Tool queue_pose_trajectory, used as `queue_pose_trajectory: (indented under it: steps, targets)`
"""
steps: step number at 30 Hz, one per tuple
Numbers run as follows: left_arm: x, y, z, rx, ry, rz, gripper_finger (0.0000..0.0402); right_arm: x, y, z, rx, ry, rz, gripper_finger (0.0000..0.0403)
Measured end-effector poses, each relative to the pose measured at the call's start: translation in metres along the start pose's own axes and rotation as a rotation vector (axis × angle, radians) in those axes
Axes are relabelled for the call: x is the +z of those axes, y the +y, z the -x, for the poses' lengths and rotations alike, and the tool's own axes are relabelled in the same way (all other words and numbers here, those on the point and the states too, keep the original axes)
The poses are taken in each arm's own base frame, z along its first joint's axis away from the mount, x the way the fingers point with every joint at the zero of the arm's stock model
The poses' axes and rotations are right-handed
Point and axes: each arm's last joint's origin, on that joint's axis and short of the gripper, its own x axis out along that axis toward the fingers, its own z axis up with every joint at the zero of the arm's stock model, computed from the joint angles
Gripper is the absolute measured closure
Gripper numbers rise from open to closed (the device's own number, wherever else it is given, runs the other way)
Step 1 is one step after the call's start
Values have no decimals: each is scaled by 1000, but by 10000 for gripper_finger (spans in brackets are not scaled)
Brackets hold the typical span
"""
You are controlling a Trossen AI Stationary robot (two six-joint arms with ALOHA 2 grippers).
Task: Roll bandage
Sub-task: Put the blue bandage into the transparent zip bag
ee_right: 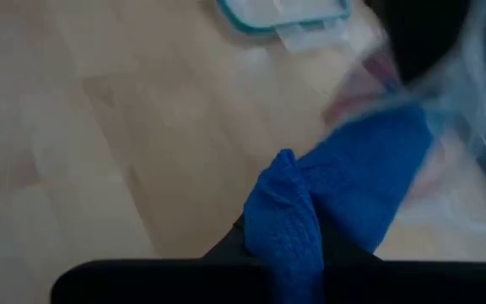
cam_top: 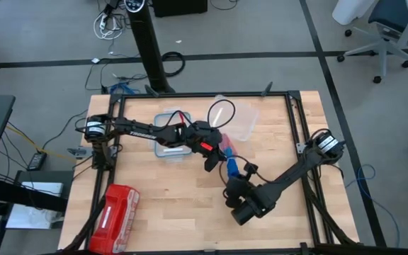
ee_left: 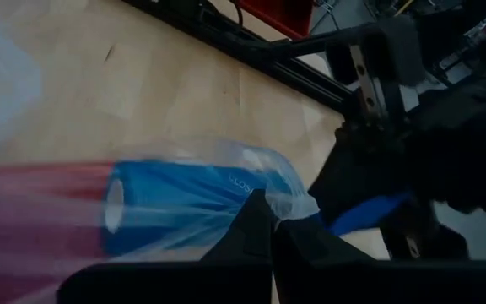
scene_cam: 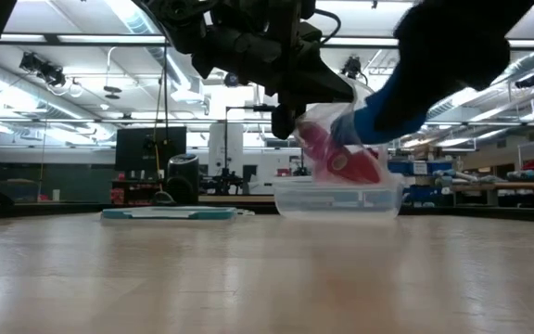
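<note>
The blue bandage [ee_left: 175,207] lies as a roll inside a clear plastic bag [scene_cam: 341,139], beside red-pink rolls [scene_cam: 336,153]. A strip of it [scene_cam: 387,102] runs out of the bag's mouth to my right gripper [ee_right: 281,241], which is shut on its end just to the near right of the bag [cam_top: 231,172]. My left gripper [ee_left: 268,211] is shut on the bag and holds it above the table's middle [cam_top: 211,164]. My left gripper pinches the clear bag's edge by its mouth [ee_left: 289,203] between its two fingers. The bag hangs tilted, clear of the table, with the rolls inside. My right gripper pinches the bandage's free end [ee_right: 283,203] between its fingers, slanting down from the table's near right. The end bunches into a fold above the fingertips. The strip [ee_right: 378,160] runs from there up into the bag, off the table.
A clear plastic container [cam_top: 243,120] stands behind the bag toward the far edge, its teal-rimmed lid [cam_top: 170,147] flat under the left arm. A red plastic case [cam_top: 115,209] lies at the near left. Bare wood shows at the near middle.
</note>
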Motion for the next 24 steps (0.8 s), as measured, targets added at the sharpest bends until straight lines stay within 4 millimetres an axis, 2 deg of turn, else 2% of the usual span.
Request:
queue_pose_trajectory:
  steps: [2,4,8,18,24]
  targets:
    - [-1,0,0,1,6,0,401,-1,-7,2,-28,19,12,401]
    - [-1,0,0,-1,11,2,401,3,-11,9,-43,-46,-60,401]
    - [-3,-2,-1,-35,33,4,401,6,-9,18,32,-34,36,402]
    - [1,-17,-2,-253,57,36,401,41,-41,98,284,-130,-83,402]
    - [-5,-39,-7,-349,65,12,401,46,-52,117,345,-153,-119,403]
